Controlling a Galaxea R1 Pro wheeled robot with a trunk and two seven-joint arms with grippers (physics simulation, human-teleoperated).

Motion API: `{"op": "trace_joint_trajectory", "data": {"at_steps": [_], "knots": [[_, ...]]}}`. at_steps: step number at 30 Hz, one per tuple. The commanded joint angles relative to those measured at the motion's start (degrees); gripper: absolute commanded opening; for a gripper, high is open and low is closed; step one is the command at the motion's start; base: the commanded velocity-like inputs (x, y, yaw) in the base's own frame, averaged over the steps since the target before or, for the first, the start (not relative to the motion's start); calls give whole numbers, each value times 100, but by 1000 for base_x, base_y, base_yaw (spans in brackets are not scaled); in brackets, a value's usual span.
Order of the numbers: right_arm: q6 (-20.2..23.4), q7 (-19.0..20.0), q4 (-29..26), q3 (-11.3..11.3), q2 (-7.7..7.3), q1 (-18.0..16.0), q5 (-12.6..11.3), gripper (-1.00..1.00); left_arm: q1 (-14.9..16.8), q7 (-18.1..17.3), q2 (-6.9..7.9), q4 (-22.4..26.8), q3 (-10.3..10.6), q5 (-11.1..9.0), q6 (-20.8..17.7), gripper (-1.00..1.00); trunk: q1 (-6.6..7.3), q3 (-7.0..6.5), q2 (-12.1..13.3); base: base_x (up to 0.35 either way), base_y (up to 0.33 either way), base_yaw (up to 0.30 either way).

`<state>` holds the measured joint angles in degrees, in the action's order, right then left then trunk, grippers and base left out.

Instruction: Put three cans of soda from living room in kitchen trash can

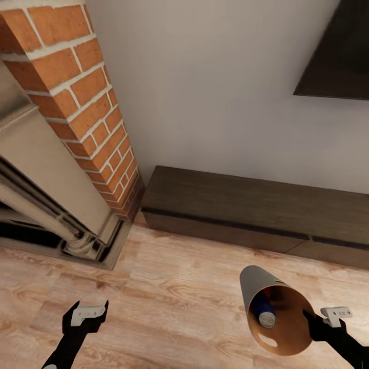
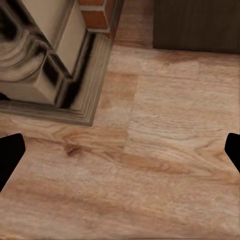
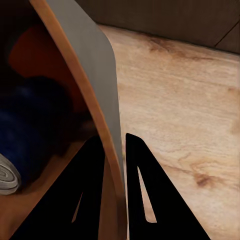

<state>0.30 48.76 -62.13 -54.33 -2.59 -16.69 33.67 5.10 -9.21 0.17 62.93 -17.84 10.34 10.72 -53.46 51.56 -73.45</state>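
The pale grey trash can (image 1: 256, 287), orange-brown inside, hangs tilted above the wood floor with its mouth toward me. My right gripper (image 1: 310, 319) is shut on its rim; in the right wrist view the wall of the trash can (image 3: 100, 75) runs between the two black fingers (image 3: 137, 190). A blue soda can (image 1: 264, 310) with a silver top lies inside, also visible as a dark blue soda can (image 3: 30, 145). My left gripper (image 1: 86, 313) hovers open over bare floor, its fingertips (image 2: 11, 155) wide apart with nothing between them.
A brick-and-stone fireplace (image 1: 77, 128) rises at the left, its stone base (image 2: 45, 75) close to the left hand. A low dark wood cabinet (image 1: 256, 210) runs along the white wall, with a black wall screen (image 1: 338, 51) above it. Wood floor (image 1: 169, 297) lies ahead.
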Motion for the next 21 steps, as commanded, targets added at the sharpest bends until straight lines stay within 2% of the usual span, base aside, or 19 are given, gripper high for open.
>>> {"op": "trace_joint_trajectory", "data": {"at_steps": [1, 7, 14, 21], "knots": [[14, 26, 6, 2, -2, -1, -36, -100, 0, -1, -3, 6, 0, 1, 0, 100, 0, -2, 0, -151, -61, 118], [14, 20, 69, 14, 3, -1, -30, -100, -1, 88, -13, 16, 0, 23, 0, 100, 0, -4, 0, -245, -129, 38], [14, 15, 128, 39, 4, -1, -20, -100, -1, 563, -57, -1, 0, 17, 0, 100, 0, -4, 0, -286, -154, 5], [13, 2, 208, 51, 37, -1, -9, -100, -1, 626, -61, -31, 0, 4, -8, 100, 0, -5, 0, -298, -138, 21]]}}
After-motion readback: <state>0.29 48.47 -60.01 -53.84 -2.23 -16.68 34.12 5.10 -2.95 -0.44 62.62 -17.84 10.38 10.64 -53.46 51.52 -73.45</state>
